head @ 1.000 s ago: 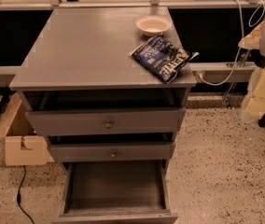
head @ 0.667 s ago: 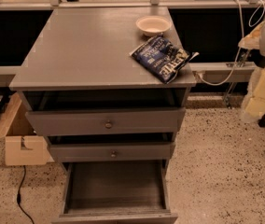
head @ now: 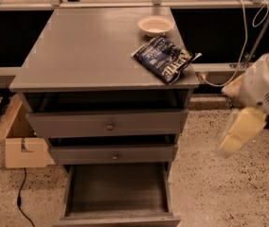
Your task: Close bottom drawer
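The bottom drawer point(head: 118, 189) of the grey cabinet point(head: 92, 56) stands pulled far out, its bare wood inside showing and empty. Its front panel point(head: 118, 220) is cut off by the lower edge of the view, so its knob is out of view. The middle drawer point(head: 114, 153) and the top drawer point(head: 108, 124) each stick out slightly. My gripper point(head: 241, 132) is a blurred cream shape hanging from the white arm point(head: 267, 84) at the right, about level with the middle drawer, to the right of the cabinet and apart from it.
A white bowl point(head: 155, 25) and a dark blue snack bag point(head: 165, 59) lie on the cabinet top. A cardboard box point(head: 21, 143) sits on the floor at the left, with a black cable point(head: 21, 200) beside it. Speckled floor lies to the right of the cabinet.
The arm and gripper have moved down and to the left, closer to the cabinet's right side. The drawers and the things on top have not moved.
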You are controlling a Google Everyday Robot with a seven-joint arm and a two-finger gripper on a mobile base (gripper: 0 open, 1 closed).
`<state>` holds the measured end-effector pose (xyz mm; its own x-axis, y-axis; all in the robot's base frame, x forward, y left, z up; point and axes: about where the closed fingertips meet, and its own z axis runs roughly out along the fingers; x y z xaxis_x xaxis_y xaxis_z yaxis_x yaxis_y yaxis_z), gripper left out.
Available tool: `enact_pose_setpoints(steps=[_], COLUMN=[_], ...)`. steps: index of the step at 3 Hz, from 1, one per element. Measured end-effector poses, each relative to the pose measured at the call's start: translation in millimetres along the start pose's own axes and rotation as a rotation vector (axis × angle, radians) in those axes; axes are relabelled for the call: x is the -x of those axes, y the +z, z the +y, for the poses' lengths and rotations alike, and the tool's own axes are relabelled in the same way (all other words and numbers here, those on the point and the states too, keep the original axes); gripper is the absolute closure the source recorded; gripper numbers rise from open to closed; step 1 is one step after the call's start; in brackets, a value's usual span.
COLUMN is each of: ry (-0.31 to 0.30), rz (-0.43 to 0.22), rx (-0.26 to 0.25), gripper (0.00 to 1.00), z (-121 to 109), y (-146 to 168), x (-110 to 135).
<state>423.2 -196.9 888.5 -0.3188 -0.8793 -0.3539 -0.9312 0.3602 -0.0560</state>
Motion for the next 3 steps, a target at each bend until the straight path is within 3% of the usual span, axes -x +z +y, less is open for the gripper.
enact_pose_setpoints(steps=[1, 3], ry=[0.101, 0.097], rz=[-0.099, -0.063], rx=[0.088, 0.09], gripper=[0.0, 0.0], z=[24, 31], y=[58, 74], x=[-8, -8])
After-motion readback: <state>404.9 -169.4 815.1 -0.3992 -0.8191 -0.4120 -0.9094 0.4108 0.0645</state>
